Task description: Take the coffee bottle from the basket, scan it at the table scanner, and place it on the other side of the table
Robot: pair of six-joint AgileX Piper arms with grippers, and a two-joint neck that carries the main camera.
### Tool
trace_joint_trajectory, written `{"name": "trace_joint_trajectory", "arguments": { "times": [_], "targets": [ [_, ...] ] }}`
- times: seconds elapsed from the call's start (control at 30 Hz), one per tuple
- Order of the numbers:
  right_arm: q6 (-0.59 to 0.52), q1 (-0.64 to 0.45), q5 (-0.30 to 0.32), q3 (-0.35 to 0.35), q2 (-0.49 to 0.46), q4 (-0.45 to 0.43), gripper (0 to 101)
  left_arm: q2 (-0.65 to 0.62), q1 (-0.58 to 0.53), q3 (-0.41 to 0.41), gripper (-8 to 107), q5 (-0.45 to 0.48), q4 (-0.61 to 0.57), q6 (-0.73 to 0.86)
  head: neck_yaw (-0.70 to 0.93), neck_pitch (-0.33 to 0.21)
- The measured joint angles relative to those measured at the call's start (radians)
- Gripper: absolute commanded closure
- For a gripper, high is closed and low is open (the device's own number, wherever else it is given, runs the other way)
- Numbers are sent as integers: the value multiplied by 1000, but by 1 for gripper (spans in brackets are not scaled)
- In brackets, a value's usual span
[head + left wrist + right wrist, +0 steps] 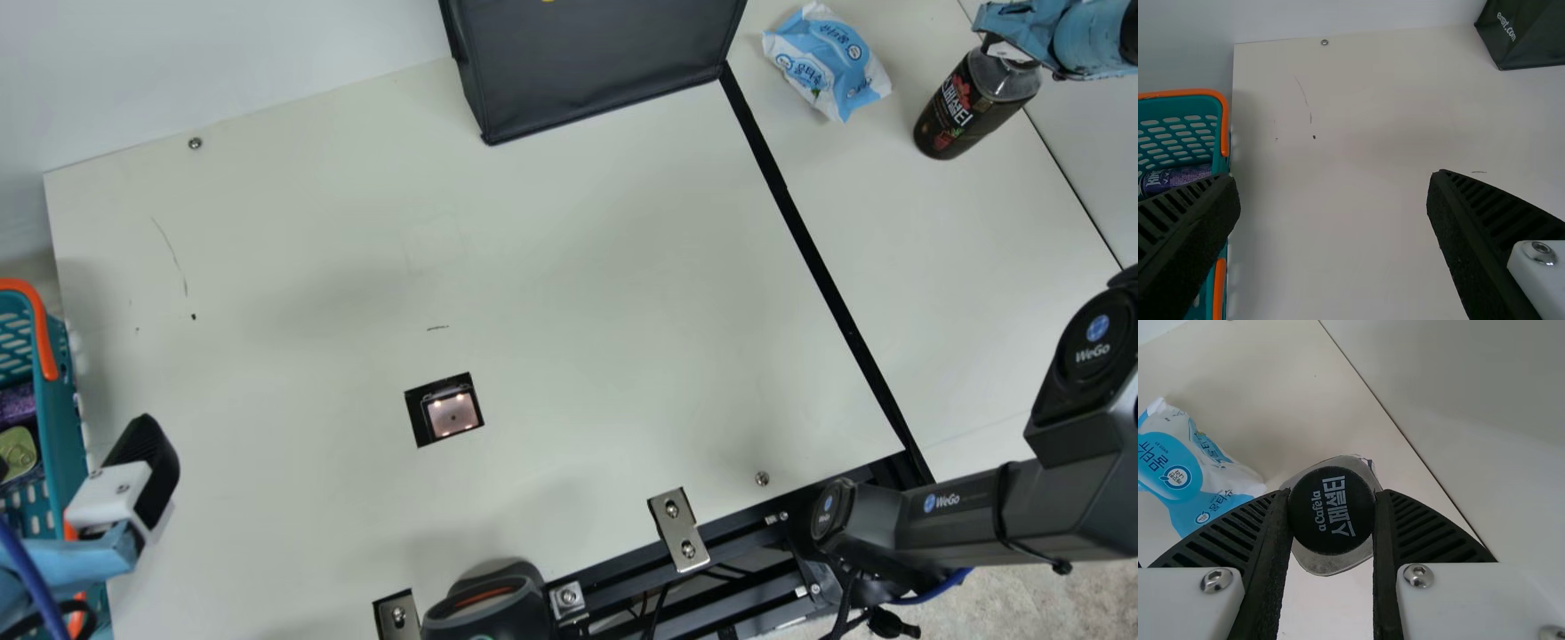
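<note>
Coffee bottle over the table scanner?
No, the bottle is across the black strip from the scanner, near the blue-and-white packet.

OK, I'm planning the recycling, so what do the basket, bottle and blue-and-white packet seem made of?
The basket is probably satiny moulded plastic, going by its slots. The bottle looks like smooth clear plastic, though glass isn't ruled out; its shoulder is see-through. The packet seems thin, slightly shiny plastic film, judging by its creases.

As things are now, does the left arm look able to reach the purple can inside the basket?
Probably yes. The left end effector is open near the uncovered basket, so the way to the purple can looks free. The green-topped can close by may leave little room.
</note>
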Motion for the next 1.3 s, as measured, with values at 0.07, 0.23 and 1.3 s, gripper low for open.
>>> {"name": "trace_joint_trajectory", "arguments": {
  "times": [0.07, 0.23, 1.3],
  "targets": [
    [1, -2, 0, 2, -3, 1, 55, 0, 0, 0, 9, 0, 0, 0, 0, 0],
    [-3, -7, -4, 9, -10, 4, 38, 0, 0, 0, 9, 0, 0, 0, 0, 0],
    [164, 173, 106, 256, -518, -121, 6, 0, 0, 0, 9, 0, 0, 0, 0, 0]
  ]
}}
